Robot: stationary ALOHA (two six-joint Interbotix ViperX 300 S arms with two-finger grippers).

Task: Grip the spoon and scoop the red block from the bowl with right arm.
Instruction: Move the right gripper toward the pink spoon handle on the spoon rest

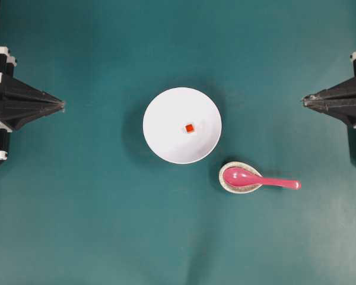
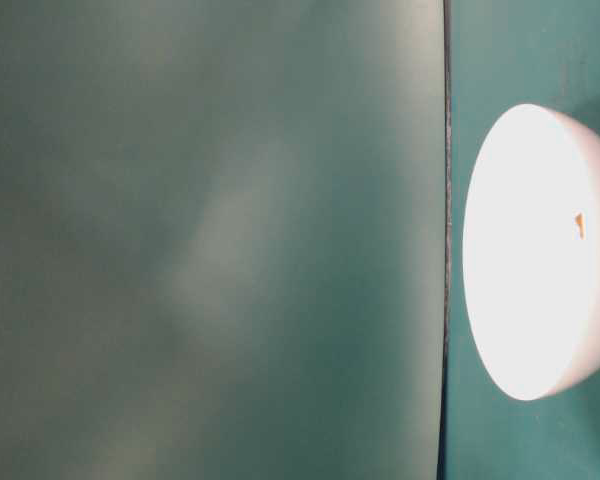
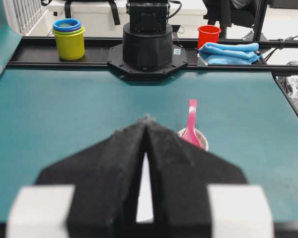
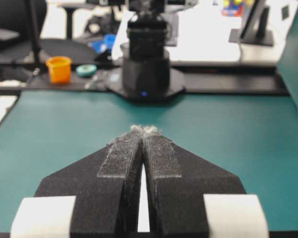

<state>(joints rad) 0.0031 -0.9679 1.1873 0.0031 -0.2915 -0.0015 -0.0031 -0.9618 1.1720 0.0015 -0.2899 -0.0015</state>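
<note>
On the teal-green counter (image 1: 95,225), the black pointed left gripper (image 1: 62,105) sits at the nine o'clock edge of the overhead view with its two fingers pressed together to a single tip, holding nothing; the left wrist view shows the same meeting of its dark fingers (image 3: 124,163), with only a thin slit lower down; near the centre stands the large round plain white bowl (image 1: 166,113), and the tiny red-orange cube, the red block (image 1: 189,127), rests on its floor just toward four o'clock of the bowl's middle; at about five o'clock from the bowl, near it but apart, lies a small oval speckled beige dish (image 1: 230,187); the glossy pink-red plastic spoon (image 1: 258,179) has its scoop resting in that dish and its short straight handle reaching out toward three o'clock, past the dish rim and over the counter; at the three o'clock edge the black pointed right gripper (image 1: 304,101) is likewise shut tip to tip, empty, well apart from the spoon; its padded fingers (image 4: 124,158) touch only at their tips in the right wrist view.
</note>
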